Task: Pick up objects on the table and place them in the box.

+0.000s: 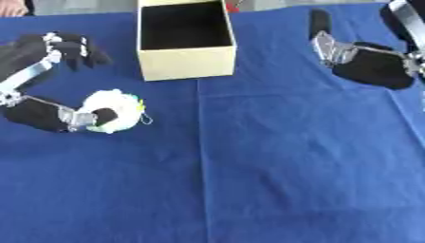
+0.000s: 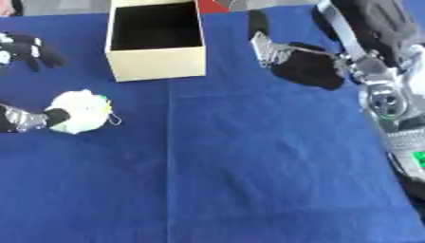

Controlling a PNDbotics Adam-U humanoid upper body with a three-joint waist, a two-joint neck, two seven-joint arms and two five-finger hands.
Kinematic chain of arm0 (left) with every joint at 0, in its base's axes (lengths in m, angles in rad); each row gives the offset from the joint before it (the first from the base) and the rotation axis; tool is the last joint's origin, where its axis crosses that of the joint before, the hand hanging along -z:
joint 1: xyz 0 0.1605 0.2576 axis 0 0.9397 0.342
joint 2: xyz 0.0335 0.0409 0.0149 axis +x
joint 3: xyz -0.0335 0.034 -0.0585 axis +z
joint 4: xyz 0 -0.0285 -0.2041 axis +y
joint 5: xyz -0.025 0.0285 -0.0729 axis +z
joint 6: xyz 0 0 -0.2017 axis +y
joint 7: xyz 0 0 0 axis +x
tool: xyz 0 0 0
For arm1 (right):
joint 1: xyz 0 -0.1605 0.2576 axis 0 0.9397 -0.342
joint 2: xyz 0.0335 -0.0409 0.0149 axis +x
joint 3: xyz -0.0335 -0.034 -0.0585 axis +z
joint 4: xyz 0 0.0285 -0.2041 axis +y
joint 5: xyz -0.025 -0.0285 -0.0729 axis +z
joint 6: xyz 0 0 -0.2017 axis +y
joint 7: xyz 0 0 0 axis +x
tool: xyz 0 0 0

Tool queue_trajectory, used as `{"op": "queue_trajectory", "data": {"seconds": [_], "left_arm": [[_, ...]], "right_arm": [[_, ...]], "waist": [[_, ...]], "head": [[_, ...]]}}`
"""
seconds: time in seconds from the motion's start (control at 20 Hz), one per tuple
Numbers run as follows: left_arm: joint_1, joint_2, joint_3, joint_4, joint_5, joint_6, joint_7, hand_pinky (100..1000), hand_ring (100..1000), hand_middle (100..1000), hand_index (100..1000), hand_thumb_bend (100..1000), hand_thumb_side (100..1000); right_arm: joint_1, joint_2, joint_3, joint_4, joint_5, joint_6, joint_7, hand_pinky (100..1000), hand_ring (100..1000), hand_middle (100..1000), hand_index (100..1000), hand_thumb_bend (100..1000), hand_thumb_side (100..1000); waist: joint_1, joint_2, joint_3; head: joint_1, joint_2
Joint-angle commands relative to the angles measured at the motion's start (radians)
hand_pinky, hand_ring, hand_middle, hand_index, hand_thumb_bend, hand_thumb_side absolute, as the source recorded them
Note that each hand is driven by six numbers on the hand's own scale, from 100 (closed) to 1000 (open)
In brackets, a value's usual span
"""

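A round white fluffy toy (image 1: 116, 110) with green and yellow bits and a small loop lies on the blue cloth, left of centre. My left hand (image 1: 37, 114) comes in from the left edge and is spread wide. Its thumb tip (image 1: 103, 116) lies against the toy, and its fingers (image 1: 76, 46) are held far above it. An open cream box (image 1: 187, 61) stands at the top centre, and its dark inside shows nothing. My right hand (image 2: 307, 66) hovers to the right of the box with straight fingers (image 2: 264, 47), holding nothing.
A blue cloth (image 1: 274, 161) with a centre fold covers the table. A small red thing (image 2: 212, 5) shows behind the box. A person's hand (image 1: 12, 7) rests at the far left corner. My right arm's silver joints (image 2: 382, 95) fill the right edge.
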Motion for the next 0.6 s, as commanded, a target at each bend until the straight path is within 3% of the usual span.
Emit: {"op": "queue_trajectory", "data": {"seconds": [0.05,0.45,0.6], "left_arm": [[-0.029,0.049,-0.015,0.034,0.004,0.002,-0.03,581,683,676,799,547,608],[-0.108,0.069,-0.087,0.112,0.039,-0.017,-0.103,588,703,692,811,550,588],[-0.136,0.06,-0.1,0.149,0.029,-0.016,-0.141,603,729,716,830,621,561]], "right_arm": [[-0.013,-0.023,-0.005,-0.015,0.001,0.0,0.003,938,837,776,853,100,601],[-0.012,-0.026,-0.001,-0.015,-0.002,0.002,0.005,937,835,775,853,100,599],[-0.011,-0.026,0.001,-0.015,-0.005,0.002,0.005,937,835,775,853,100,598]], "waist": [[0.001,-0.023,-0.001],[0.004,-0.023,0.001],[0.004,-0.021,0.001]], "head": [[-0.004,-0.009],[-0.007,-0.006],[-0.009,-0.007]]}}
